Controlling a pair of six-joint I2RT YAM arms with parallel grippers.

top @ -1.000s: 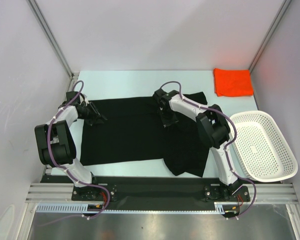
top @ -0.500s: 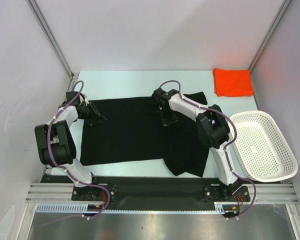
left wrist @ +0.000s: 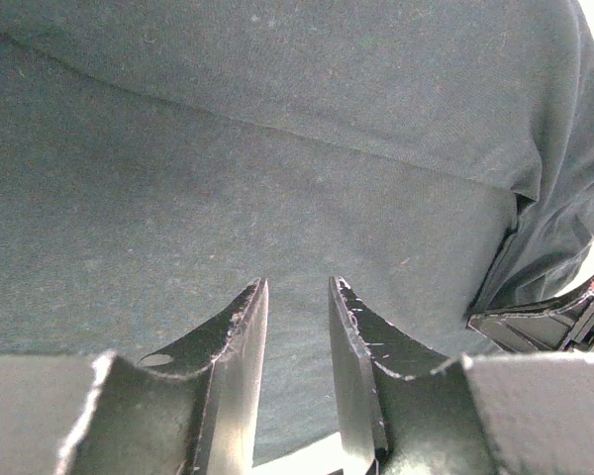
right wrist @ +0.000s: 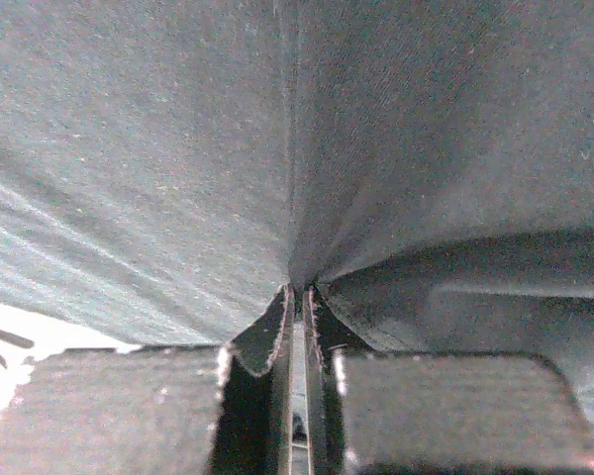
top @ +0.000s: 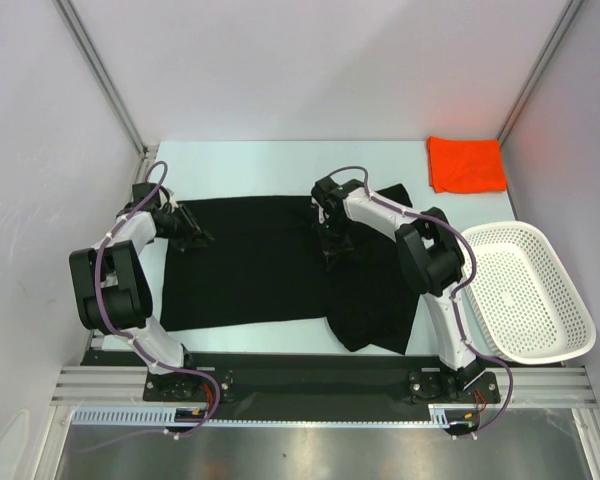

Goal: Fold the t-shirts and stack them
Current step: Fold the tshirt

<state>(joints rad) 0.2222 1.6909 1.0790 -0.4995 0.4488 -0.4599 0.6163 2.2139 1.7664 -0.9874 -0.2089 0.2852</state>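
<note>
**Right tool pinching the middle of the black t-shirt; left tool at its left end**

The black t-shirt [top: 250, 260] lies flat on the table [top: 240, 165], long axis left to right. The right tool [right wrist: 297, 302] is down on its far middle, jaws closed on a puckered ridge of the cloth. The left tool [left wrist: 297, 297] sits over the far-left corner with a narrow gap between its jaws and nothing visibly caught in it. The orange-red t-shirt [top: 466, 163] lies folded at the far right, well apart.
</note>
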